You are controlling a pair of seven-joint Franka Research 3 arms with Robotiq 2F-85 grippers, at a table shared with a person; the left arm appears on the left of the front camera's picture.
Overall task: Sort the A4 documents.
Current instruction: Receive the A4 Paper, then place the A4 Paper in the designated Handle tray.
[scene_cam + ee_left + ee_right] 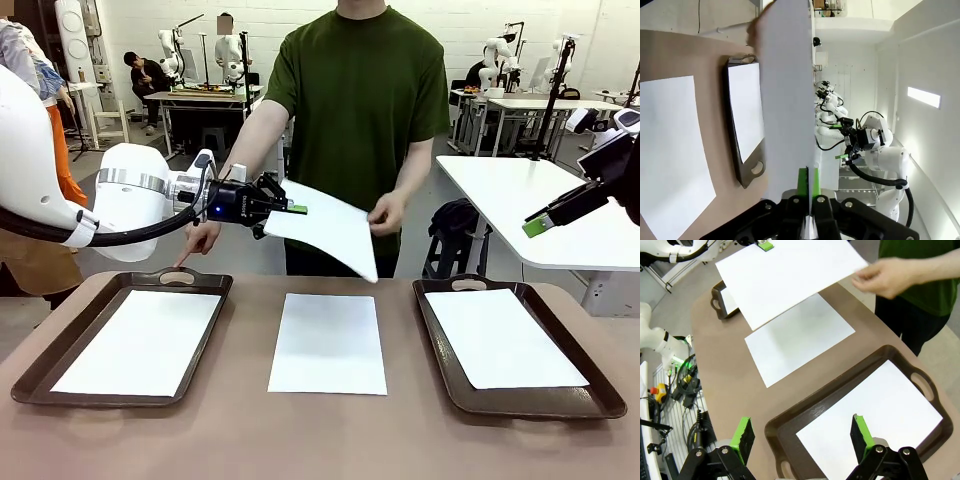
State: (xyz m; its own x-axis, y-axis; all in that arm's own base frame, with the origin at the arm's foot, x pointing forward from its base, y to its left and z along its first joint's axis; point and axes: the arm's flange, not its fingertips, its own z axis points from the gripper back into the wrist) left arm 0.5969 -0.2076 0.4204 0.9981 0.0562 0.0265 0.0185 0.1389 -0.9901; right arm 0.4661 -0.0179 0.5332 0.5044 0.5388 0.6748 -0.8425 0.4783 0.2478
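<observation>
Sheet (330, 225) we are clamping in our left gripper (297, 209) is running lengthwise away to the person's hand (388, 212) (right gripper (801, 424) gaping empty).

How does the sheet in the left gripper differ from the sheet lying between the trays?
The held sheet is in the air, tilted, pinched by the left gripper, with the person's hand at its other edge; the middle sheet lies flat on the table, untouched. Both are plain white.
</observation>
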